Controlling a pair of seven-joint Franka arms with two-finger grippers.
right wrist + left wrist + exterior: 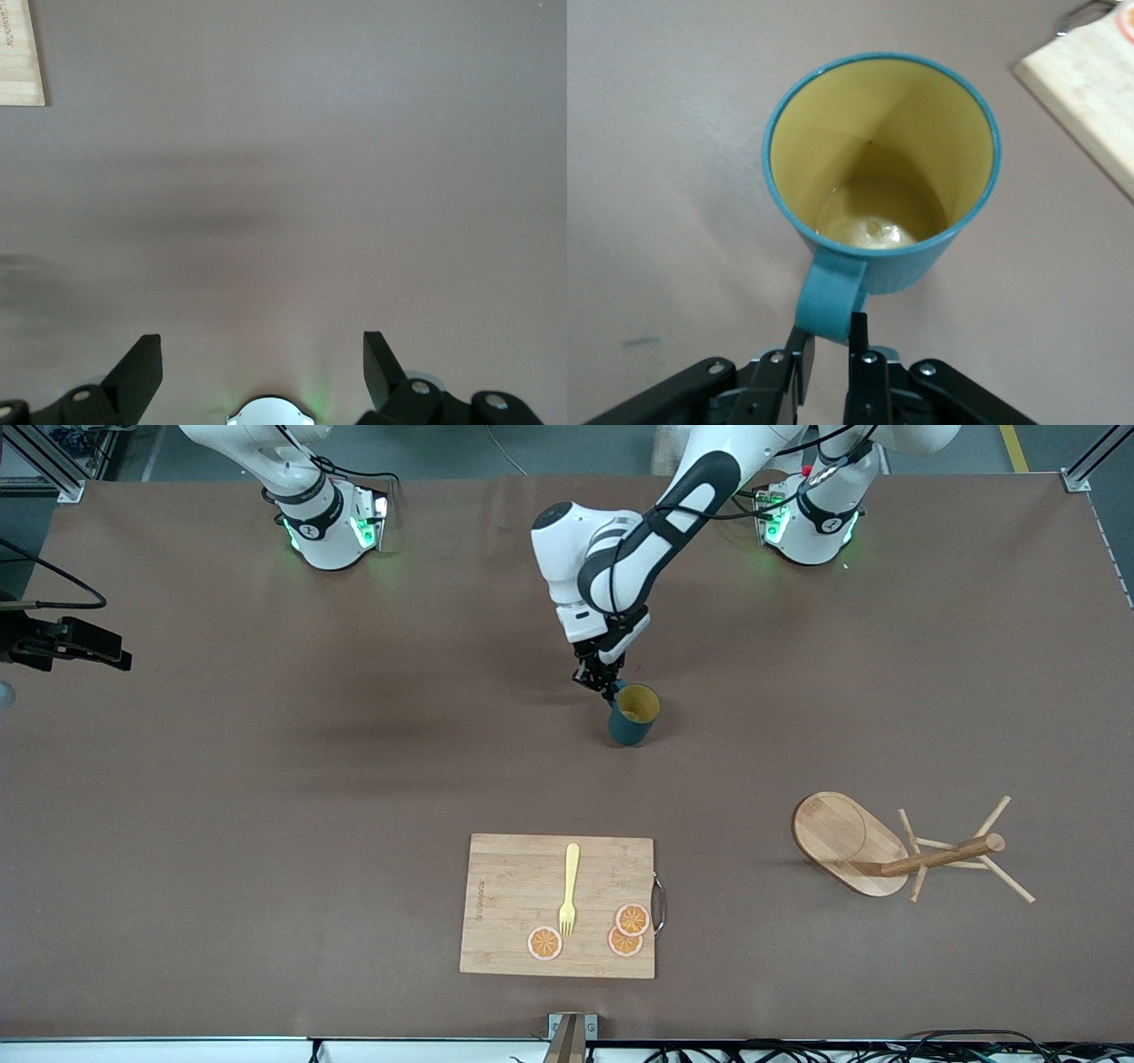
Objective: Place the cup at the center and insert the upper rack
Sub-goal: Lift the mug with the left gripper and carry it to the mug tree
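Observation:
The teal cup (634,716) with a yellow inside is held over the middle of the table. In the left wrist view the cup (881,177) fills the frame, its loop handle (831,305) pinched between the fingers. My left gripper (605,686) (830,335) is shut on that handle. The wooden upper rack (886,850) lies on its side, nearer the front camera than the cup and toward the left arm's end, with its post (943,856) and pegs pointing away from the oval base. My right gripper (261,339) hangs open over bare table, holding nothing.
A bamboo cutting board (558,903) lies nearer the front camera than the cup, carrying a yellow fork (569,890) and three orange slices (632,919). Its corner shows in both wrist views (1090,88) (18,53).

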